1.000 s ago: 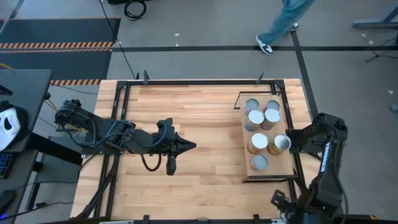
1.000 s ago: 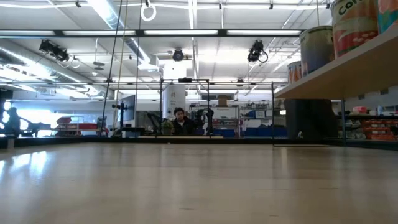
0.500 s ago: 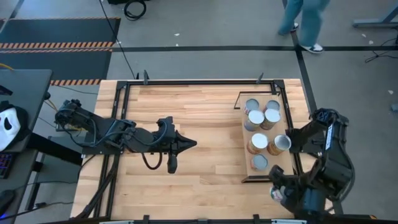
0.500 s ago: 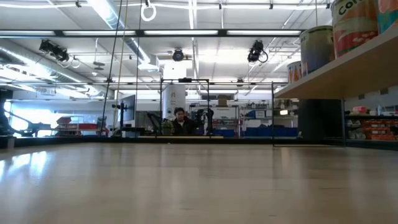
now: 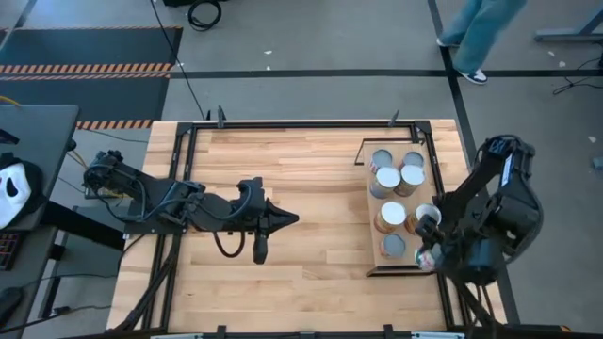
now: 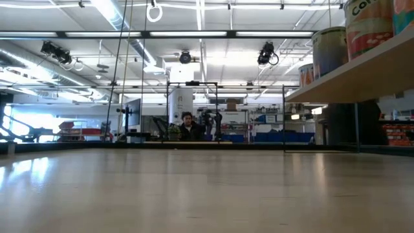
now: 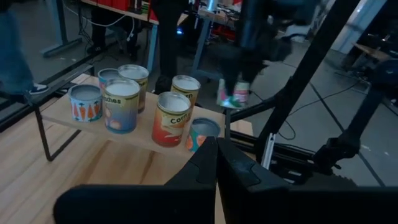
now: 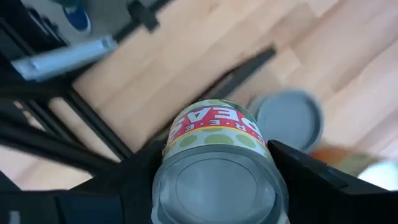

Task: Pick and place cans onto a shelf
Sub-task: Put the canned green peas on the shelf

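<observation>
- Right now the right gripper [image 8: 217, 180] is clamping a green-labelled can [image 8: 217, 162] between its two dark fingers [image 8: 134, 186], the can's grey end facing the wrist camera and its label reading "PEAS".
- From above, the right gripper [image 5: 426, 247] is hanging over the shelf's [image 5: 372, 202] near right corner, at about 3 o'clock on the tabletop [image 5: 301, 179], with the held can [image 5: 427, 254] showing as a small pale and pink spot at its tip.
- Seven cans are standing on the shelf: two grey-topped ones [image 5: 382, 158] at its far end, two white-topped ones [image 5: 388, 177] just behind them, then a white-topped one [image 5: 392, 215] beside a tilted one [image 5: 427, 217], and a grey-topped one [image 5: 393, 246] nearest the front edge.
- The held can is hanging just beside that last grey-topped tin, toward 3 o'clock of it; it is not touching the board.
- Meanwhile the left gripper [image 5: 287, 220] is resting near the table's centre, pointing toward 3 o'clock, its fingers pressed together and holding nothing.
- Through the left wrist camera, the shelf [image 7: 74, 118] is showing on thin black legs with illustrated cans [image 7: 171, 118] on it, one labelled "Corn".
- A person's legs in teal trousers [image 5: 480, 33] are crossing the grey floor past the table's 1 o'clock corner.
- At table height, the bare wood [image 6: 207, 194] is stretching toward a workshop where a person [image 6: 187, 127] is sitting far back.
</observation>
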